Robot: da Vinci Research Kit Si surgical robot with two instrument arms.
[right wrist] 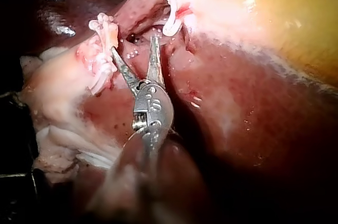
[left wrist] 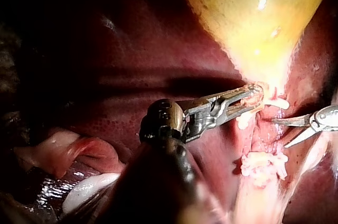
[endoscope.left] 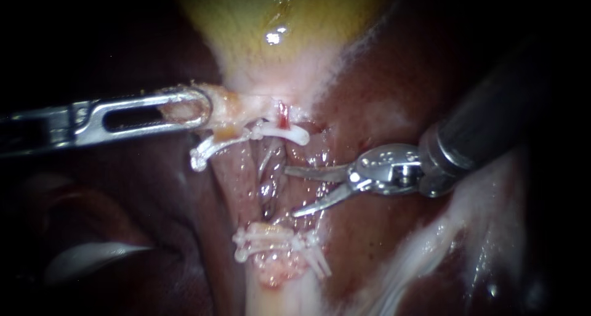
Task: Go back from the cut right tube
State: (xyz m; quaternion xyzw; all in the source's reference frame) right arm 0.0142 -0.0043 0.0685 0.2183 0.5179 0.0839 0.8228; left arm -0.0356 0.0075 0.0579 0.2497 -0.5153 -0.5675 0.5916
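Cut right tube (endoscope.left: 283,115): you find its red-tipped upper stump just under the neck of the yellow gallbladder (endoscope.left: 277,20), held by a single white clip (endoscope.left: 274,134). Below it a wet, raw gap runs down to a cluster of white clips (endoscope.left: 277,245) on the lower stump. Your right instrument (endoscope.left: 292,191) comes in from the upper right. Its two thin curved blades stand well apart with nothing between them, the tips at the right edge of that gap. You cannot tell whether they touch the tissue. The right wrist view shows the spread more plainly: right instrument (right wrist: 133,43) in a V, one blade tip near the cluster (right wrist: 100,49), the other pointing toward the single clip (right wrist: 171,15). Your left instrument (endoscope.left: 184,109) comes in from the left, and the endoscope looks onto its slotted jaw, pale tissue showing through the slot. Only the left wrist view gives the side profile: left instrument (left wrist: 256,97) with both jaws clamped on pale tissue at the gallbladder (left wrist: 259,12) neck, just beside the single clip. Dark red liver (endoscope.left: 375,236) surrounds the site.
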